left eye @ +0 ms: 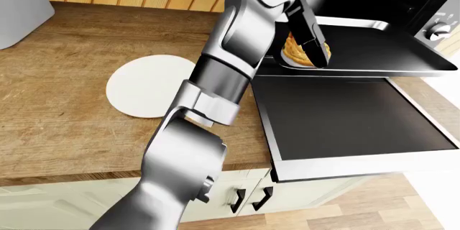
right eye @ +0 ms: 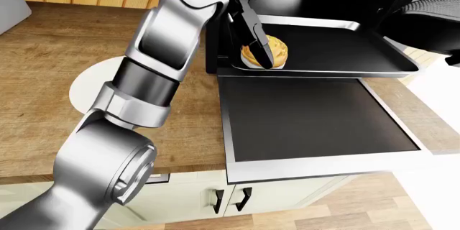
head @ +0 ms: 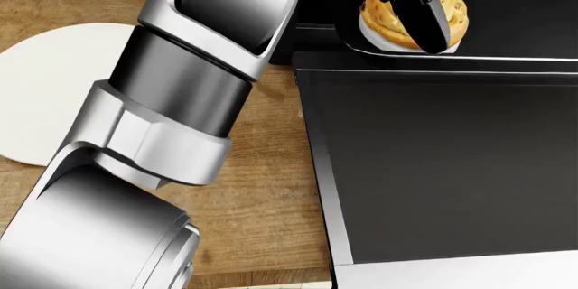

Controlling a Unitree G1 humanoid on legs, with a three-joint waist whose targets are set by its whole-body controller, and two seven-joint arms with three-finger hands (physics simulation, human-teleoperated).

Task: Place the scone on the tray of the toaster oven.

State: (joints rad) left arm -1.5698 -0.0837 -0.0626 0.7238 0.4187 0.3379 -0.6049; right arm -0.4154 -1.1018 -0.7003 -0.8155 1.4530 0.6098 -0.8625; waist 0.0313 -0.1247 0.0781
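Note:
The scone (head: 387, 19), golden on a white base, rests on the near-left corner of the toaster oven's black tray (right eye: 338, 52). My left hand (left eye: 310, 52) reaches down over it from above. One black finger (head: 425, 18) lies straight across the scone's top and side, and the hand is open above it. Other fingertips show above the scone, pointing away from it. At the top right of the right-eye view a dark textured shape, probably my right hand (right eye: 425, 21), hangs beside the oven. Its fingers do not show.
The oven door (head: 434, 167) lies open and flat, jutting past the wooden counter's edge. A white round plate (left eye: 144, 87) sits on the counter left of my arm. A grey appliance (left eye: 18, 9) stands at the top left. Cabinet handles (left eye: 248, 200) show below.

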